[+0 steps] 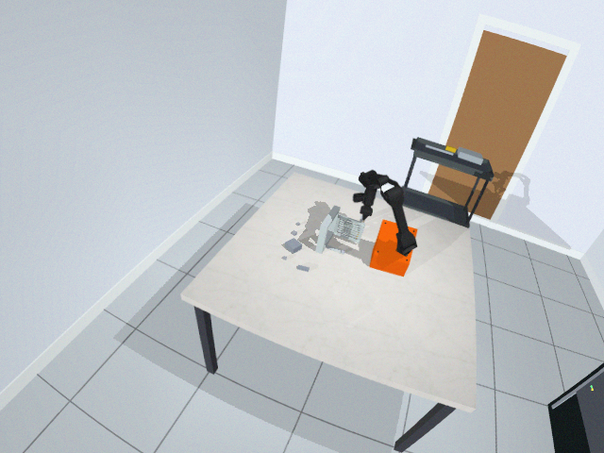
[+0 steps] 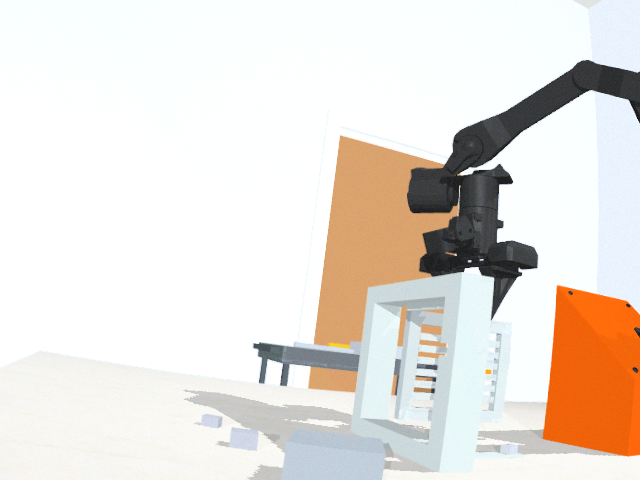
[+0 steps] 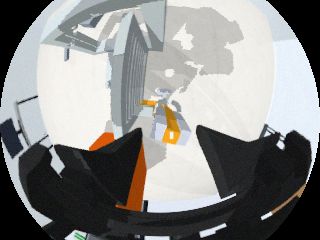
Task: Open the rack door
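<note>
From where I stand, one large grey block [image 1: 293,244] [image 2: 333,457] and four small ones lie left of the one upright pale frame [image 1: 323,236] [image 2: 457,372] [image 3: 157,25] at mid-frame in the top view, the block at bottom centre in the exterior view. Beyond, the one barred door [image 1: 348,227] [image 2: 506,372] [image 3: 119,90] stands swung well out, its one grey-and-orange handle [image 2: 488,371] [image 3: 171,125] at centre in the wrist view; the one gripper [image 1: 363,217] [image 2: 492,317] [image 3: 170,130] has two fingers apart, holding nothing, presumably to release the handle and withdraw upward. Farthest, upper right in the top view: one dark shelf stand [image 1: 441,162] [image 2: 320,356].
</note>
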### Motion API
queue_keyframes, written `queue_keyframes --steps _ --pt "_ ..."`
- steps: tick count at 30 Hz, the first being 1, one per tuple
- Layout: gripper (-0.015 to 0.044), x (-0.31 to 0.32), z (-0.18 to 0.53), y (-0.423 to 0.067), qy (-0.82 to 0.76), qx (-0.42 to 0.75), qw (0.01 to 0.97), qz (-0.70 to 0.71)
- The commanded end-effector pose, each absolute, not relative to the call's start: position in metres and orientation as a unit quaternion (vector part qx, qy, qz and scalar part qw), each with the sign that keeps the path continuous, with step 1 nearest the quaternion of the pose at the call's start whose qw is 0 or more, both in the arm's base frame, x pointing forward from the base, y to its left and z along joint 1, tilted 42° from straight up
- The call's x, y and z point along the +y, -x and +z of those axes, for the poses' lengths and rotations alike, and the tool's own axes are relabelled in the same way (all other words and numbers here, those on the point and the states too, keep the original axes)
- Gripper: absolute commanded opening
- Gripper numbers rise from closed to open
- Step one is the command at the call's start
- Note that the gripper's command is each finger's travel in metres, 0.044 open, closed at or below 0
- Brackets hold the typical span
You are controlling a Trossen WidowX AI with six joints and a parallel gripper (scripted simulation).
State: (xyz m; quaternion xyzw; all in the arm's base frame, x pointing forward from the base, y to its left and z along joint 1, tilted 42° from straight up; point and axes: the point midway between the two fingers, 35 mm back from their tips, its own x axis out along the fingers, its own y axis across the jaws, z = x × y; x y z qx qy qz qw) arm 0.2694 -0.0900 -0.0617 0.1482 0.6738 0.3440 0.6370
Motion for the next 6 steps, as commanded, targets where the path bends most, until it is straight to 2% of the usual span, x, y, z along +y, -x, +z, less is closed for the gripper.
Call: queue_keyframes --steps 1,6 --pt "0.0297 -0.0955 -0.0567 -0.2711 -0.144 0.673 0.639 0.344" --pt "0.0297 -0.1013 -0.0496 -0.2721 -0.144 0.673 0.639 0.344"
